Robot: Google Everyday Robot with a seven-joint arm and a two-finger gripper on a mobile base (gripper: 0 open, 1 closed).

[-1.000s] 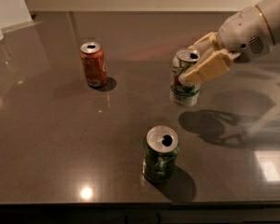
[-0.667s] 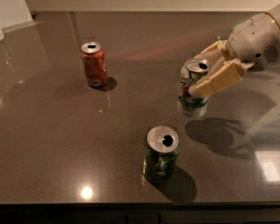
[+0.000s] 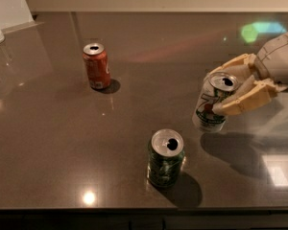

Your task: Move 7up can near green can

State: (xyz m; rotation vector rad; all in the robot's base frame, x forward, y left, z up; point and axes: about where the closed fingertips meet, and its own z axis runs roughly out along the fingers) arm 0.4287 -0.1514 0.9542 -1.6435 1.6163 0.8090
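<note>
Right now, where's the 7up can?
The 7up can is at the right of the camera view, tilted, held by the gripper around its upper part. The green can is its nearest neighbour, nearer the camera and left of it.

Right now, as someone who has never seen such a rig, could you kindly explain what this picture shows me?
The pale, jointed thing on the right is the end of a robot arm. Its gripper has two fingers that close like a clamp. There is one camera, looking down at a dark table; where it is mounted is not known. Three soda cans are there: an orange-red can standing at the back left, a green can standing near the front, and a 7up can to the right. The gripper is shut on the 7up can near its top, and that can leans, seemingly lifted slightly.
</note>
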